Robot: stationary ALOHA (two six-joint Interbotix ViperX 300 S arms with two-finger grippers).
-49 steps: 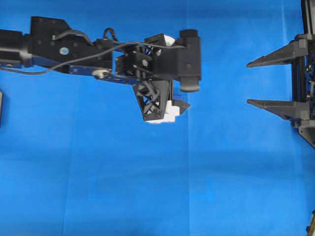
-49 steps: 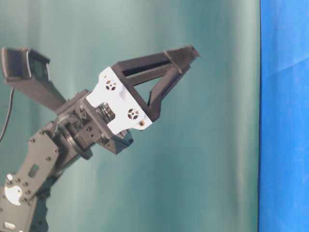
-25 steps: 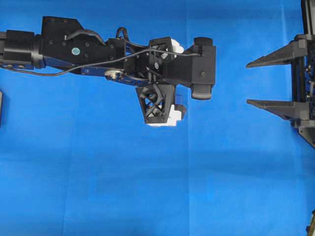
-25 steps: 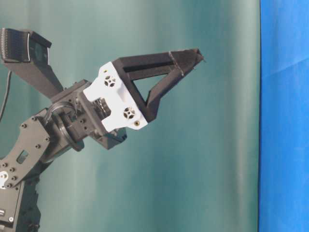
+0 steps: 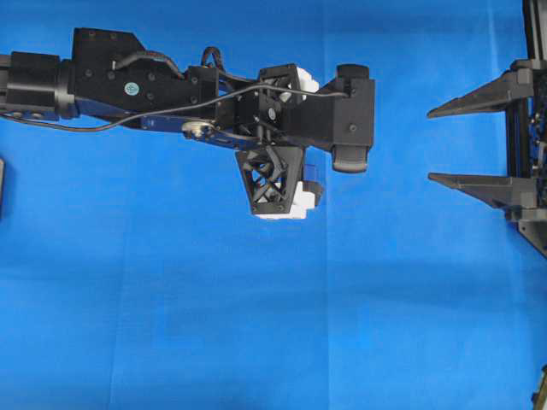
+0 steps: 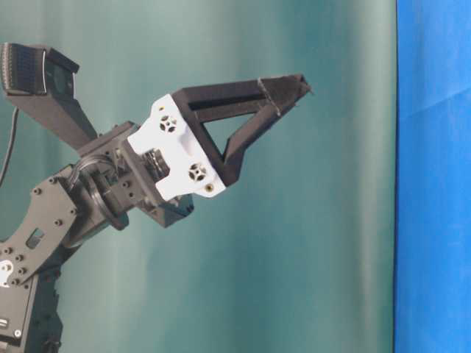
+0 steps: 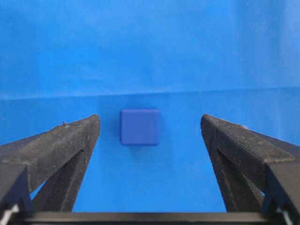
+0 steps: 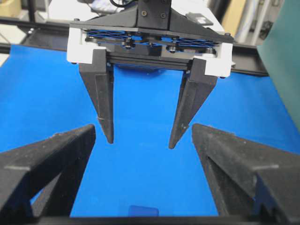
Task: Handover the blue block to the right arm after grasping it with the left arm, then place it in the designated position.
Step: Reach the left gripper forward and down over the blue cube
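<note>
The blue block [image 7: 139,126] lies on the blue cloth, seen in the left wrist view between the two black fingers and nearer the left one. My left gripper [image 7: 150,123] is open above it, touching nothing. From overhead the left arm [image 5: 137,85] reaches in from the left with its gripper pointing down; only a sliver of the block [image 5: 314,174] peeks out beside it. In the right wrist view the left gripper [image 8: 140,143] hangs open with white brackets, and the block [image 8: 144,210] sits at the bottom edge. My right gripper [image 5: 430,143] waits open at the right edge, apart.
Blue cloth [image 5: 256,325] covers the table. A dark object [image 5: 2,188] sits at the left edge. A green backdrop [image 6: 331,220] stands behind the left gripper [image 6: 294,84] in the table-level view. A black frame rail [image 8: 28,23] runs behind the table.
The left arm slid right a little and its gripper tipped slightly, then held still over the last half second. The right gripper has not moved.
</note>
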